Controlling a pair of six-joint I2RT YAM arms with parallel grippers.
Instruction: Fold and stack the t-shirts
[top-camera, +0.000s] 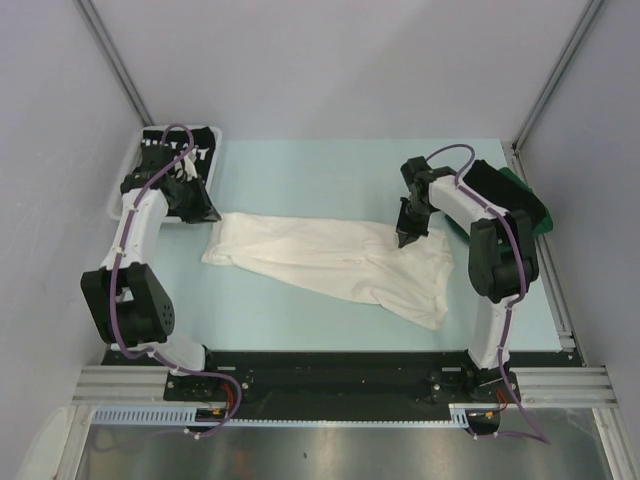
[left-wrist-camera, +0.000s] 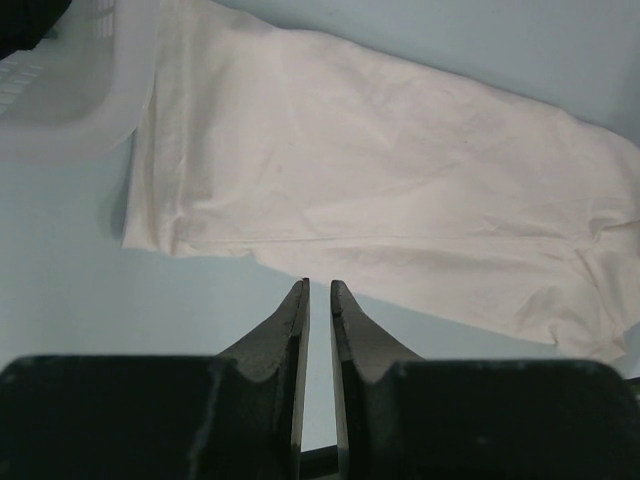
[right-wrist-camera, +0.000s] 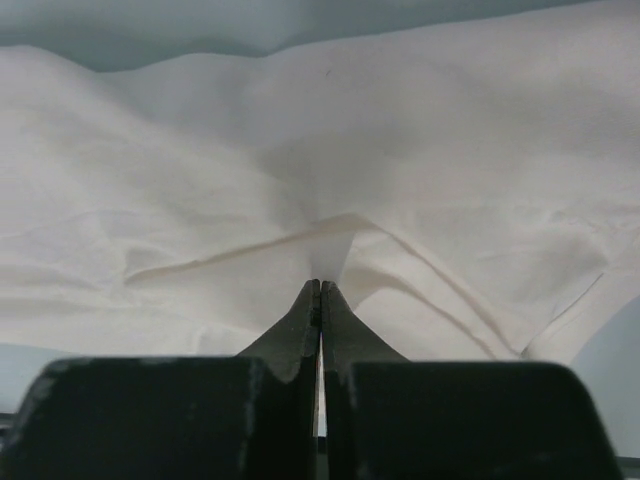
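Black left tool (left-wrist-camera: 318, 286) hangs over the table (left-wrist-camera: 60, 300), just beside the near edge of the white t-shirt (left-wrist-camera: 380, 180), jaws a narrow slit apart, holding nothing. The shirt lies spread mid-table. The right tool (right-wrist-camera: 320, 283) is shut on nothing, just above it.

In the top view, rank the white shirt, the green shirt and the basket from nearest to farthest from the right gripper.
1. white shirt: centre, just under the right gripper.
2. green shirt: right edge, beyond the right arm.
3. basket: far left, across the whole scene.
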